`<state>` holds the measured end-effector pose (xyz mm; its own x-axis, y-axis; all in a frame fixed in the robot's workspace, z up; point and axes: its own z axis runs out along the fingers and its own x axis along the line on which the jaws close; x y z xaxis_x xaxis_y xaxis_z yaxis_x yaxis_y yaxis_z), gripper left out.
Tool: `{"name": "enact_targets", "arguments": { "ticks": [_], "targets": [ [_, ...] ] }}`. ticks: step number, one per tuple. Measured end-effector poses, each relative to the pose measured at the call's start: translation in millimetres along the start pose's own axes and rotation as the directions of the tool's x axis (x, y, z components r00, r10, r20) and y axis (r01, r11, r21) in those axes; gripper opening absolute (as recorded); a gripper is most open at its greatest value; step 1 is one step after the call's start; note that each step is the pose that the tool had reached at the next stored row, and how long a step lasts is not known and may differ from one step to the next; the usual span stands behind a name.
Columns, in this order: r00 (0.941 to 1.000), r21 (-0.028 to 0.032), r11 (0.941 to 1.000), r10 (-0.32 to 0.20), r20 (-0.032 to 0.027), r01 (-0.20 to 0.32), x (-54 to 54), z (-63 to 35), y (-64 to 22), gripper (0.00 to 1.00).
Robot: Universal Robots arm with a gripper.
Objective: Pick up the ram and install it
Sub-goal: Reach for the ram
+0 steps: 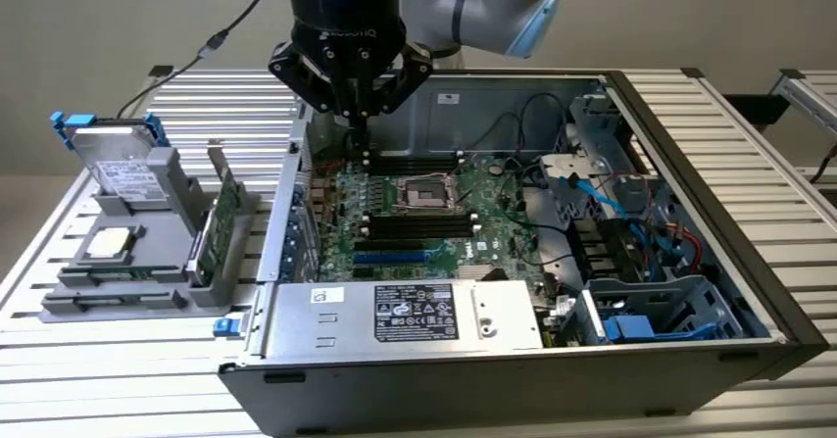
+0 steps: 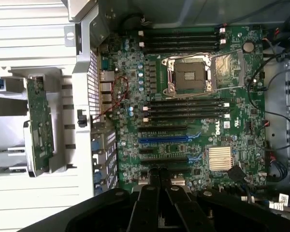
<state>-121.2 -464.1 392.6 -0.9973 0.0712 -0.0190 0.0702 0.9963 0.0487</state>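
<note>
A Universal Robots arm hangs its black gripper [image 1: 359, 136] over the far edge of an open computer case [image 1: 752, 262], the fingers [image 2: 152, 193] drawn together at their slim tips. In the wrist view the gripper [image 2: 159, 172] sits above the green motherboard [image 2: 130, 72], a dense field of small capacitors and solder points.

The ram [image 1: 204, 242] is well apart from the gripper. It stands on edge as a thin green strip in a grey moulded holder [image 1: 118, 303] on the tabletop [image 1: 105, 389], at the exterior view's left of the case. Just beside it, on the side nearer the case, a taller green card [image 1: 233, 215] also stands on edge, and the wrist view shows its flat, chip-studded face [image 2: 38, 125].

The same holder carries a boxy grey hard drive [image 1: 124, 175] with blue rails, propped upright, and a square silver processor chip [image 1: 112, 244] lying flat.

Inside the case, two banks of long black slots [image 2: 188, 108] with white end clips flank the square metal-framed processor socket [image 2: 191, 75]. A finned silver heatsink [image 2: 219, 158] and one blue slot [image 2: 164, 139] lie on the same board. A rectangular sheet-metal power supply [image 1: 406, 316] with a printed label fills the near corner of the case. Black and blue cables loop along the side at the exterior view's right. The tabletop is ribbed aluminium, its slats running lengthwise.
</note>
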Motion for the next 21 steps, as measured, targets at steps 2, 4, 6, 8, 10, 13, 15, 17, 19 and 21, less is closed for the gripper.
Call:
{"name": "enact_targets", "arguments": {
  "ticks": [2,4,6,8,10,13,15,17,19,21],
  "targets": [
    [1.0,0.0,1.0,0.0,0.0,0.0,0.0,0.0,-0.1,0.1],
    [1.0,0.0001,1.0,0.0,0.0,0.0,3.6,-0.1,-0.5,0.1],
    [1.0,0.0,1.0,-0.001,0.0,0.001,12.4,-0.3,-1.0,0.1],
    [1.0,0.0,1.0,-0.001,-0.0002,0.001,21.4,-0.5,-1.7,0.1],
    [1.0,0.0,1.0,-0.002,-0.0003,0.002,30.7,-0.7,-2.3,0.1],
    [1.0,0.0,1.0,-0.002,-0.0008,0.002,44.4,-1.0,-3.3,0.1],
    [1.0,0.0001,1.0,-0.002,-0.0015,0.002,53.4,-1.1,-3.9,0.1],
    [1.0,0.0002,1.0,-0.002,-0.0029,0.002,62.5,-0.9,-4.6,0.1],
    [1.0,0.0004,1.0,-0.002,-0.0056,0.002,71.5,-0.2,-5.3,0.1],
    [1.0,0.0006,1.0,-0.002,-0.0082,0.002,80.6,0.9,-6.0,0.1]
  ]
}}
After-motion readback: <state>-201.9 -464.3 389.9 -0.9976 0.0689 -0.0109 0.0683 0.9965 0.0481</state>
